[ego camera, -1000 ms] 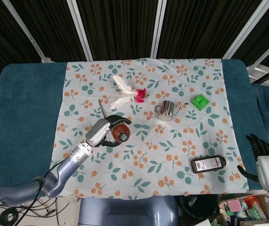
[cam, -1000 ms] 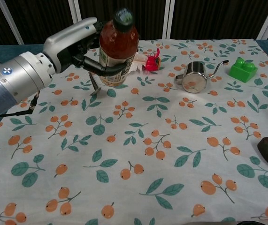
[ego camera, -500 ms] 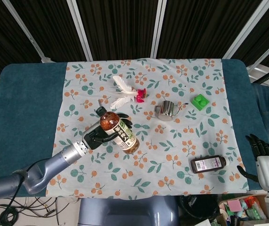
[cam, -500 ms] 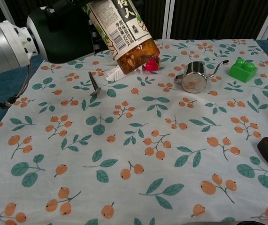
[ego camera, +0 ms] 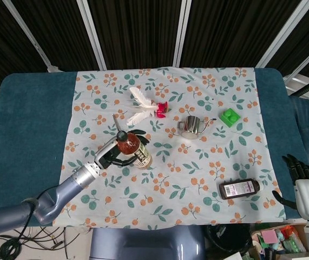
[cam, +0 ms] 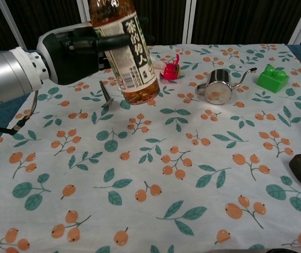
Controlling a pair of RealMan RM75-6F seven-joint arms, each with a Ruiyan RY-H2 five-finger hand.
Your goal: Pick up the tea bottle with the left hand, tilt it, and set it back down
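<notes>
My left hand (cam: 76,52) grips the tea bottle (cam: 124,50), a clear bottle of brown tea with a white and green label. The bottle hangs above the floral cloth, leaning slightly with its top toward the left and its base toward the right. From the head view, the bottle (ego camera: 132,149) shows its dark cap at the upper left, with my left hand (ego camera: 111,156) around it at the left of the cloth. My right hand (ego camera: 301,172) rests off the table's right edge with its fingers apart, holding nothing.
A steel pitcher (cam: 217,87), a green block (cam: 273,78), a red toy (cam: 170,69) with white feathers (ego camera: 141,104) and a small dark clip (cam: 106,95) lie on the cloth (cam: 192,174). A dark brown bottle (ego camera: 238,188) lies flat near the front right.
The bottle went from upright to strongly tilted, and has now swung back closer to upright and dropped lower, still held in my left hand. The right hand has not moved.
</notes>
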